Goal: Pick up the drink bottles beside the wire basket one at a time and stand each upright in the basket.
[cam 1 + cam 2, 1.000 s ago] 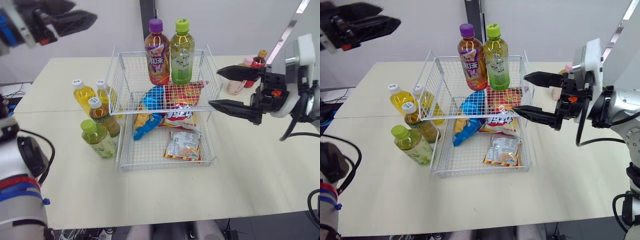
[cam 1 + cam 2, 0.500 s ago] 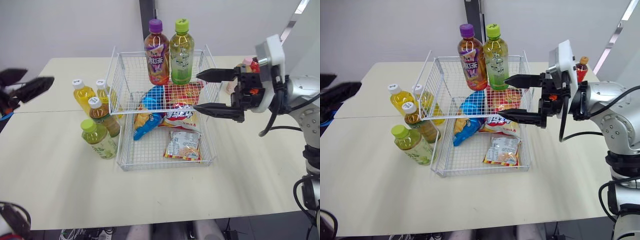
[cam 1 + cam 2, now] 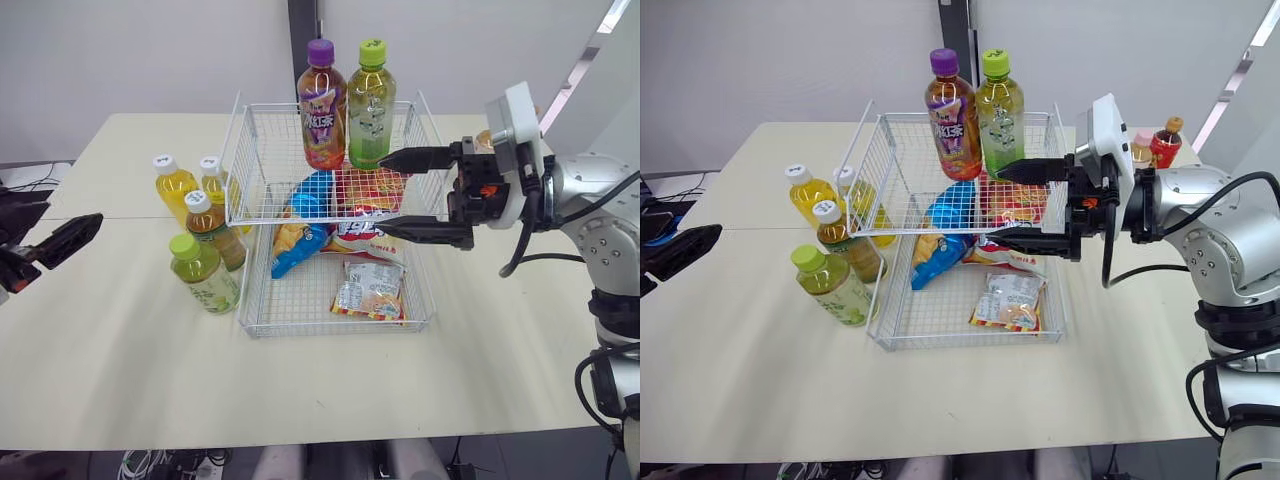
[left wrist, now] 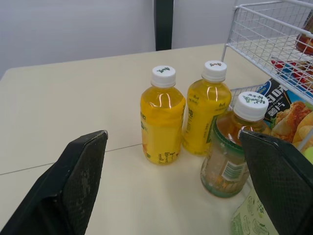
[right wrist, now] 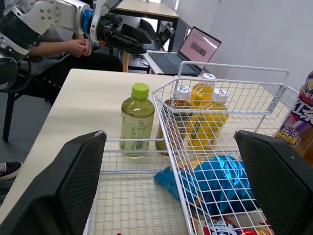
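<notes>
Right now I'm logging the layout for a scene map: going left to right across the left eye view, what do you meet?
From the left: left gripper → leftmost yellow bottle → purple-cap bottle → right gripper. The other bottles overlap these, so they are left out.

Bright, even light (perhaps overhead)

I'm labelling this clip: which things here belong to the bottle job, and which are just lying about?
Job: wire basket; beside it, yellow bottles, brown bottle, green-capped bottle; purple-capped bottle and second green-capped bottle standing inside.
Lying about: snack bags, laptop.
</notes>
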